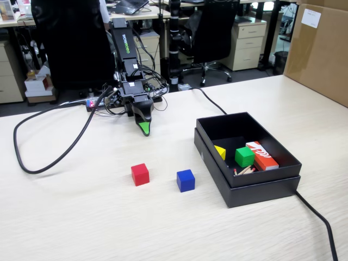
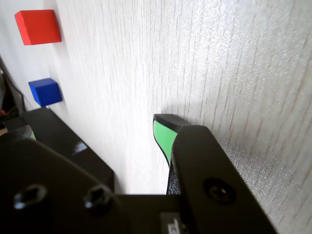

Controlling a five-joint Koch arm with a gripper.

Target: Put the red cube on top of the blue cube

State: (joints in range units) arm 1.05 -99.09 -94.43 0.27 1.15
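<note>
I see black box [image 1: 247,187] right of pincer [image 1: 144,130]: green cube [image 1: 244,156], yellow piece [image 1: 220,151], red-white box [image 1: 261,155] inside. Red cube [image 1: 140,174], blue cube [image 1: 185,180] on desk [image 1: 81,217] ahead of pincer, apart, unobstructed. Pincer state: open.

The single arm [image 1: 126,60] is seen in the fixed view near the far edge of the worktop [image 1: 81,217], left of the middle. Its black links are folded forward and downward, so that the hand [image 1: 144,129] is pointed down at the worktop with its tip just above or on the surface; contact cannot be judged. Green pads are carried on the fingers [image 1: 143,126]. In the wrist view the hand [image 2: 163,127] is shown from behind, low over the surface, with both green-faced fingers [image 2: 165,134] visible. The jaws lie wide apart in that view, so the hand is open. Nothing is seen held.
</note>
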